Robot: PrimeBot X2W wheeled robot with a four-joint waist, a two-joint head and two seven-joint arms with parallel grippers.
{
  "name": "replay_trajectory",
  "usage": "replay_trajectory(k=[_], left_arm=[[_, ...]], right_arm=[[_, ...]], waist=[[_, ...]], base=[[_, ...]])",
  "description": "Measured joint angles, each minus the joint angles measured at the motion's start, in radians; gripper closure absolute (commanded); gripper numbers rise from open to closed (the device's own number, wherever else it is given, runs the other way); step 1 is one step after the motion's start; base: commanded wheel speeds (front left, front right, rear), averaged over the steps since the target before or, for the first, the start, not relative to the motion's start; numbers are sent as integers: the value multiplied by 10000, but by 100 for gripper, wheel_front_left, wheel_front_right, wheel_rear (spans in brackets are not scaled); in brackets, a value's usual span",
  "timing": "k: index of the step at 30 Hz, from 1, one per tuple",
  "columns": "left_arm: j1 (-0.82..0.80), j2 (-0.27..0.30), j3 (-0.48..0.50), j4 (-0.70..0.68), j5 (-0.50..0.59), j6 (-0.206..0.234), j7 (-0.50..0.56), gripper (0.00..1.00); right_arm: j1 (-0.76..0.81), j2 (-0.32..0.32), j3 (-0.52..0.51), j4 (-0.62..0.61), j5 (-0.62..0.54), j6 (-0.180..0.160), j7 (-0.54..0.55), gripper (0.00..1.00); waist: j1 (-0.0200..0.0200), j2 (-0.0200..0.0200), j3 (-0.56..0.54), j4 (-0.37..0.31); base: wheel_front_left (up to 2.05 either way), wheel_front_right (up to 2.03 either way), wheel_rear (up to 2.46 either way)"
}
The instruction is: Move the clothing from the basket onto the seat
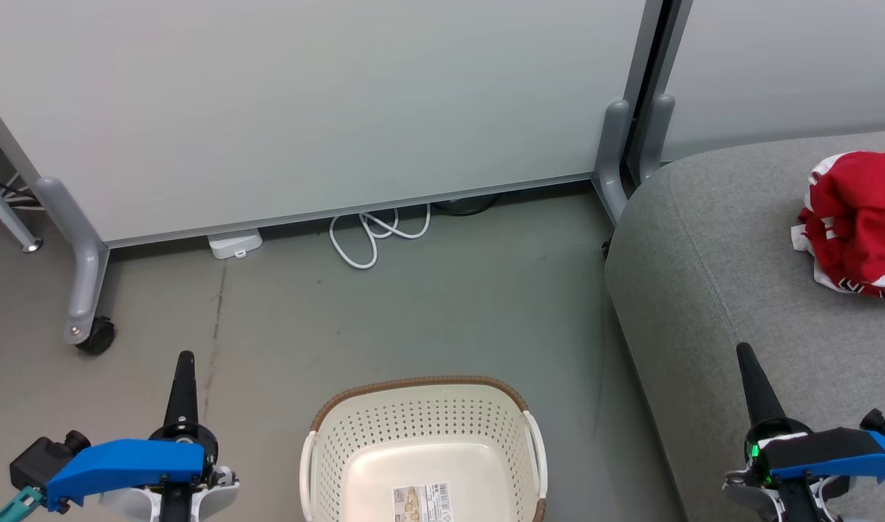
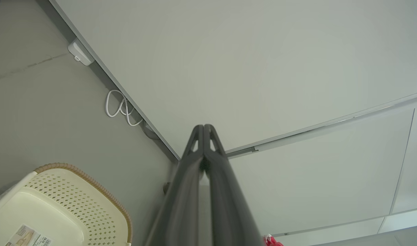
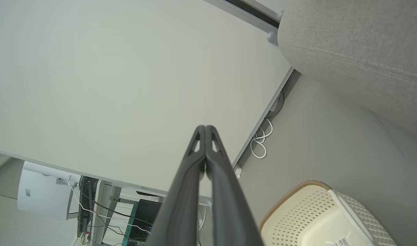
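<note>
Crumpled red clothing (image 1: pixel 859 225) lies on the grey woven-fabric seat (image 1: pixel 703 290)
The perforated cream plastic basket (image 1: pixel 420 424), brown braided rim, stands on the smooth floor (image 1: pixel 413 312) beside the seat, a paper label (image 1: pixel 422 502) on its bare bottom; left gripper (image 2: pixel 204 127) and right gripper (image 3: pixel 205 127) each hold their long tapered fingers pressed together on nothing

Clothing (image 1: pixel 859 217) partly beyond the head view's right edge, the basket (image 1: pixel 413 422) partly beyond its bottom edge, label (image 1: pixel 422 502) print illegible.
</note>
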Motion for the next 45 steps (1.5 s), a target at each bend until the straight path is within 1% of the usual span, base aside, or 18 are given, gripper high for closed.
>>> replay_trajectory(k=[16,45], left_arm=[[-52,2,117,-69,-1421,0,397,100],[-158,4,351,-167,-3668,0,959,100]], right_arm=[[-36,0,-90,-61,1499,0,384,100],[-80,-2,-219,-157,3787,0,963,100]], waist=[[0,0,-65,-77],[0,0,-186,-221]], base=[[0,0,0],[0,0,0]])
